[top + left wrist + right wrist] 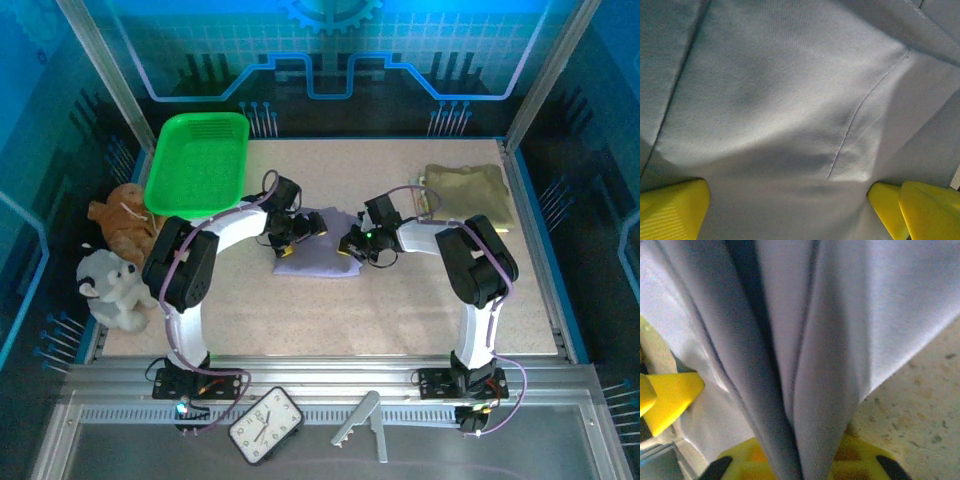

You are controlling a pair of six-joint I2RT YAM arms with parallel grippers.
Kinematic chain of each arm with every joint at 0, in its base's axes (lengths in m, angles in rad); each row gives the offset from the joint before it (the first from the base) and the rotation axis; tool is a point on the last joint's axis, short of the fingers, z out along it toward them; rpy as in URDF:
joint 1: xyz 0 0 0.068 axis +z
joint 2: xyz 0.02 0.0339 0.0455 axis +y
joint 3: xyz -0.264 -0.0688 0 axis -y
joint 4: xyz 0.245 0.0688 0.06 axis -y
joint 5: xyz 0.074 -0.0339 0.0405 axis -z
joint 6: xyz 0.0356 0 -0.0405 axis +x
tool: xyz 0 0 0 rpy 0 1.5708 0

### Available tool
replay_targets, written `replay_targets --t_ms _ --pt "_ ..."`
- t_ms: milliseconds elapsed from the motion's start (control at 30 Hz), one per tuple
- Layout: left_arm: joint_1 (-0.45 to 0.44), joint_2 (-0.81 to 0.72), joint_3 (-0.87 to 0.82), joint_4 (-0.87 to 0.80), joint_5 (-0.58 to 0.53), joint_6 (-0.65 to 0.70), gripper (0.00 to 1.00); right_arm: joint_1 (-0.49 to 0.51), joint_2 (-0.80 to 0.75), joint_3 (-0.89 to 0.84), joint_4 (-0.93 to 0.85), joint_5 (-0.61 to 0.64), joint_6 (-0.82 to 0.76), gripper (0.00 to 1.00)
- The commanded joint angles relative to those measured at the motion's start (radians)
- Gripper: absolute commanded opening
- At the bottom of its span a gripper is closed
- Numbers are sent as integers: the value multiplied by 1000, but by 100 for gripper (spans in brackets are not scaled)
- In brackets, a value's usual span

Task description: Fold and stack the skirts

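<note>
Grey-lavender skirt [318,262] lies mid-table, just below the centre of the overhead frame, with both arms bent in over it. I'd say the fold on this one is in hand. The olive-khaki skirt [466,188] already sits folded at the upper right, well apart, and looks to be where the stack is going.

From above, the left gripper [293,230] is at the cloth's upper left edge and the right gripper [353,245] at its right edge, but from that height I can't read the jaws.

The wrist cameras fill that in. On the left gripper [790,217] the yellow fingers [672,212] stand wide apart at the bottom corners of its frame. Smooth cloth spreads between them and nothing is pinched, so it is low over the fabric without hold of it. On the right gripper [795,467] the cloth runs down in tight pleats into the yellow pads at the bottom edge. To my eye they are closed on a gathered bunch. Bare speckled table [920,410] shows at the lower right of that view.

Next, I reckon the left can stay empty. Then the right alone should carry the bundle across, keeping the layers flat, to the olive one.
</note>
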Motion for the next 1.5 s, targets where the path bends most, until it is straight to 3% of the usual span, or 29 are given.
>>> replay_targets --t_ms 0,267,467,733,900,1167,1467 --pt "21 -90 -8 -78 17 0 99 -27 -25 27 -147 75 -104 0" --pt "94 -233 -44 -85 -5 -6 99 -93 -46 326 -711 378 -597 0" --pt "105 -248 -72 -81 -14 -21 99 -142 -16 530 -931 558 -768 0" --pt "105 -251 -57 -95 -16 -22 99 -142 52 755 -1066 768 -882 0" --pt "105 -263 -54 -105 -21 -26 99 -142 52 830 -1033 881 -929 0" --pt "105 -270 -55 -113 -23 -33 99 -151 108 1009 -1100 961 -985 0" --pt "105 -267 -52 -112 -24 -32 99 -179 126 1167 -1200 920 -983 0"
